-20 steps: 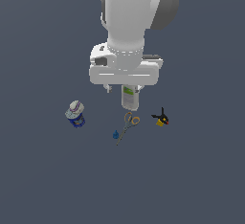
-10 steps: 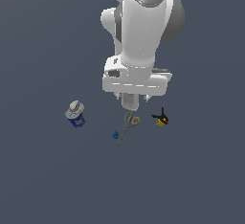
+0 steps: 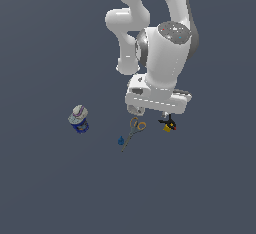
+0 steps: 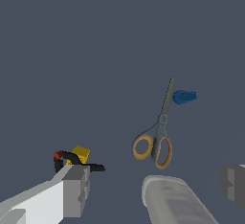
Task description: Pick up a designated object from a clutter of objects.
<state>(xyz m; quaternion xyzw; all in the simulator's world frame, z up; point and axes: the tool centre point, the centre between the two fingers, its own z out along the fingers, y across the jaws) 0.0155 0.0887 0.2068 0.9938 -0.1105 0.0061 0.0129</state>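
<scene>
The gripper (image 4: 155,189) hangs low over the clutter with its jaws apart — in the wrist view one grey finger (image 4: 76,189) shows at one edge and the other (image 4: 234,187) at the opposite edge, a wide gap between them, nothing held. The tool (image 4: 74,158), black and yellow with a red spot and black prongs, lies on the floor just beyond the first finger's tip, partly hidden by it; whether they touch cannot be told. In the exterior view the tool (image 3: 168,125) peeks out just under the hand's edge, on the exterior view's right.

The bottle (image 4: 174,199) lies between the fingers, close under the camera, only its pale rounded end showing. Past it lie the scissors (image 4: 157,139), orange handles toward the gripper, blades pointing away. The blue item (image 4: 184,96) sits just beside the blade tips. The can (image 3: 79,119) stands well apart from the gripper, on the exterior view's left.
</scene>
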